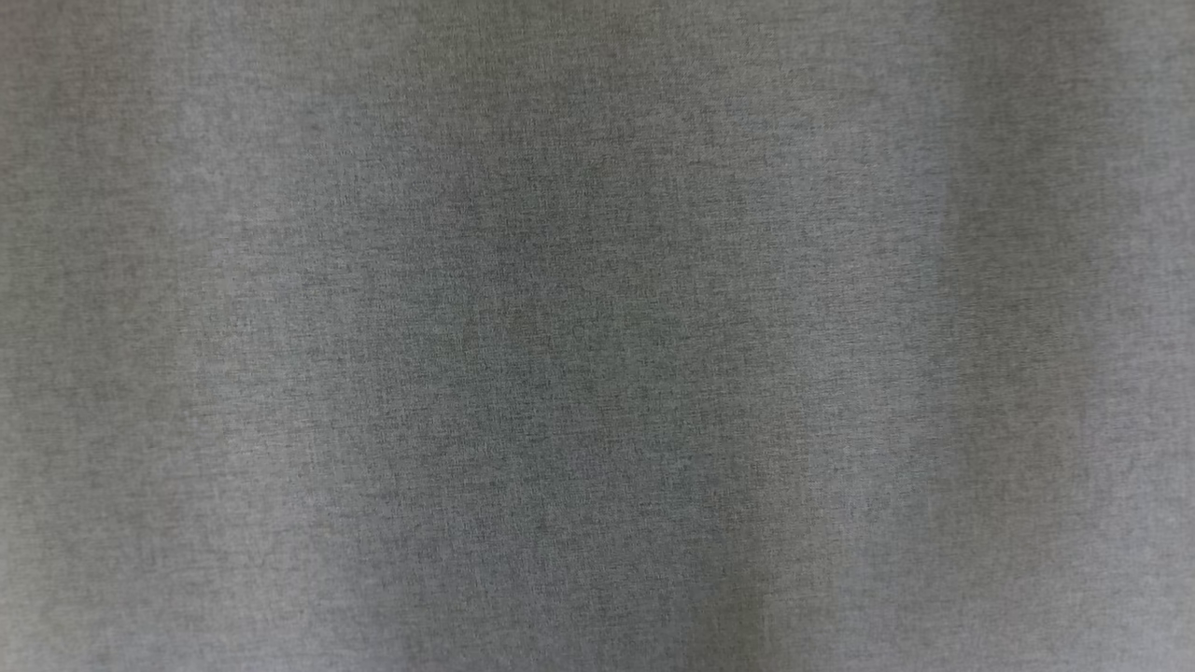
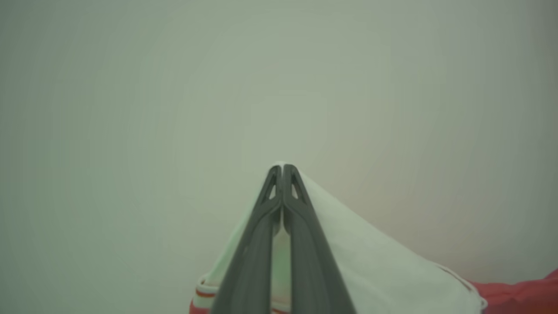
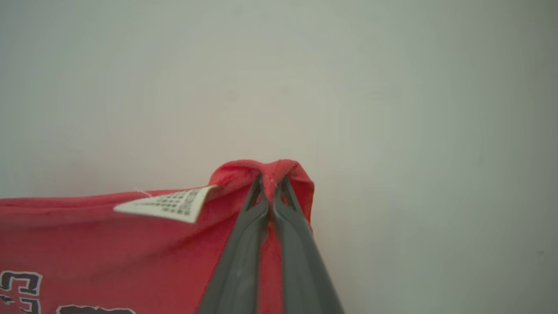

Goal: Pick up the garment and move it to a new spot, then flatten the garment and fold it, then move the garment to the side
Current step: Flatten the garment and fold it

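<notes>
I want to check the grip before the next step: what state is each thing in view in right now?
garment: gripped by both hands, creased, not yet flat.
left hand: shut on the garment's white part.
right hand: shut on a bunched red edge.
care label: exposed, sticking out from the red cloth.

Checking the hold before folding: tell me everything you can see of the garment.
The soft red-and-white cloth garment is pinched at two spots. The right claw is shut on a bunched red edge, near a white printed label; dark outlined lettering shows farther along. The left claw is shut on a white part with red-striped trim.
</notes>
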`<state>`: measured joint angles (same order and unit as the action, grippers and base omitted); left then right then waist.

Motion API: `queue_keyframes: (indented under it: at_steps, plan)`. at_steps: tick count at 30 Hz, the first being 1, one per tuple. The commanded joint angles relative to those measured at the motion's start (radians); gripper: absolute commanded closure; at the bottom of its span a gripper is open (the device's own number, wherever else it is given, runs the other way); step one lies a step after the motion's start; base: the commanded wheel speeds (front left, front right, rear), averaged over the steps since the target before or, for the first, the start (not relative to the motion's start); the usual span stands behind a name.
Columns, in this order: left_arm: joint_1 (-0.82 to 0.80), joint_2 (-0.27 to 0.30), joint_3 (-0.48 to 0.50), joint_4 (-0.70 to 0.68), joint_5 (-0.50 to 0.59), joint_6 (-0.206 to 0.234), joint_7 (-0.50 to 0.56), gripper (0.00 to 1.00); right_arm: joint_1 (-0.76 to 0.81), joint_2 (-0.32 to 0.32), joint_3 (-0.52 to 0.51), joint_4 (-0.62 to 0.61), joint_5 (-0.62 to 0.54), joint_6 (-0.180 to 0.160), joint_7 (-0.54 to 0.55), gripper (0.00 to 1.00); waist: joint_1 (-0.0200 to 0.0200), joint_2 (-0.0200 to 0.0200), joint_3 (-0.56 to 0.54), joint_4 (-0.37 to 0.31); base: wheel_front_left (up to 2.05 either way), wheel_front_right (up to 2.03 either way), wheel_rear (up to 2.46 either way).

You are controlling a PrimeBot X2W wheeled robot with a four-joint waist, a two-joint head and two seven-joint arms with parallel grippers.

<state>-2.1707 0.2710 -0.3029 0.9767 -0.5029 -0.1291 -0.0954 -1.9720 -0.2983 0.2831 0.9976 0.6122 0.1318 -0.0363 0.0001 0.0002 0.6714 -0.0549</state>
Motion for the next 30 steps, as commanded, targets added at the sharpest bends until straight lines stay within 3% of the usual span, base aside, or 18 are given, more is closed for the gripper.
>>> queue_keyframes:
  at_steps: [1,18,23,30]
  plan:
    - [-0.01,0.001,-0.003,0.003,-0.008,-0.001,-0.004,1.0,-0.012,0.002,0.003,0.005,-0.007,-0.003,-0.005,1.0,-0.0001,-0.0002,0.005,0.001,0.0,0.0,0.0]
    - [-0.008,0.017,-0.113,0.073,-0.118,-0.001,-0.075,1.0,-0.038,-0.003,0.08,0.094,0.021,-0.003,-0.05,1.0,-0.0001,-0.0002,0.031,0.011,0.0,0.0,0.0]
    - [0.102,0.001,-0.11,0.013,-0.218,-0.001,-0.128,1.0,0.048,0.005,0.104,0.064,0.071,-0.003,-0.093,1.0,-0.0001,-0.0002,-0.003,0.02,0.0,0.0,0.0]
    - [0.412,0.073,-0.149,-0.158,-0.278,-0.001,-0.163,1.0,0.304,-0.031,0.169,-0.061,0.171,-0.003,-0.127,1.0,-0.0001,-0.0002,-0.102,0.017,0.0,0.0,0.0]
